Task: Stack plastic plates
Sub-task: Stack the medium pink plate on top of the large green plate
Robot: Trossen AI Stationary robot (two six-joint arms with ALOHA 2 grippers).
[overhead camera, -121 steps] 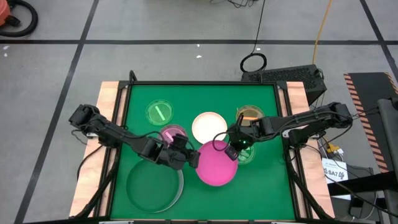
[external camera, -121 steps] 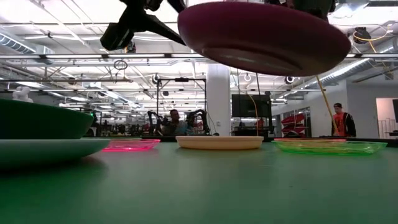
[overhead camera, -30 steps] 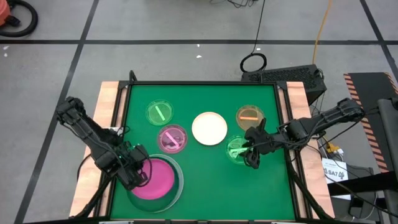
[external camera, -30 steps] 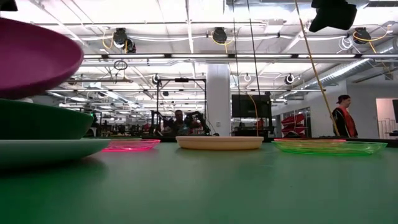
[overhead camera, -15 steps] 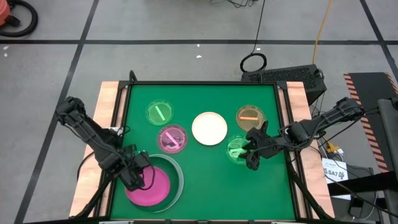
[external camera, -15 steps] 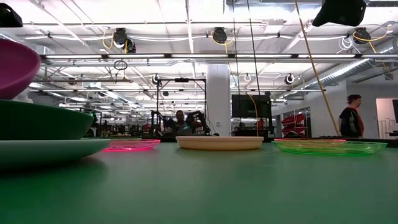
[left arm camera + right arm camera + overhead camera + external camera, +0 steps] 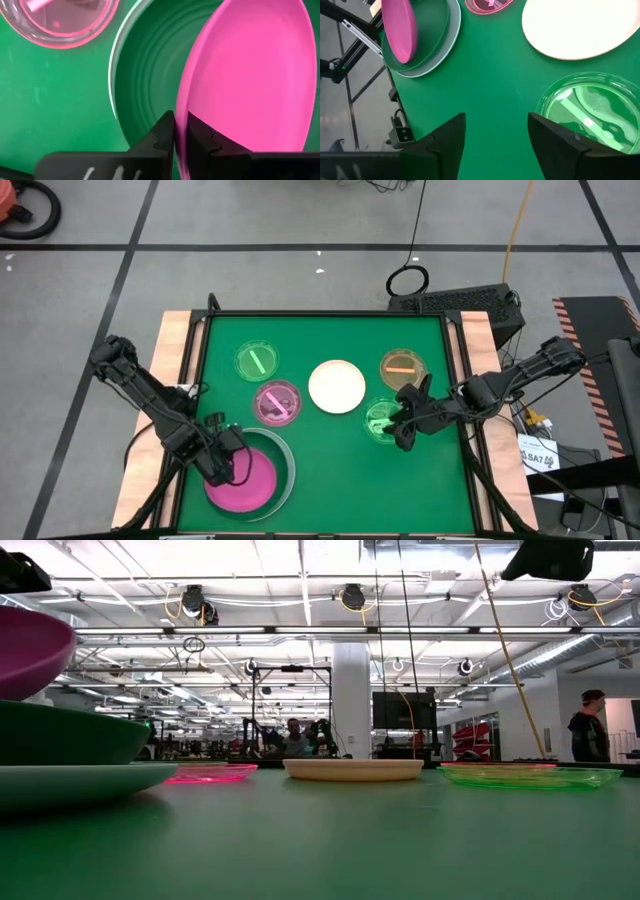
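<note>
Pink plate (image 7: 250,75), its rim clamped between the left gripper (image 7: 180,131) fingers, is held tilted above the dark green plate (image 7: 150,75) on the mint plate (image 7: 286,470) at the table's near left. It has come slightly lower than half a second ago. The right gripper (image 7: 496,131), jaws apart, hangs above the small green dish (image 7: 587,112), near the cream plate (image 7: 336,385). A white label to the right of the table reads "SA7".

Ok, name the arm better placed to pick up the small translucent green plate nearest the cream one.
Right: its open gripper hovers beside that small translucent green plate, while the left gripper holds the hot pink plate.
</note>
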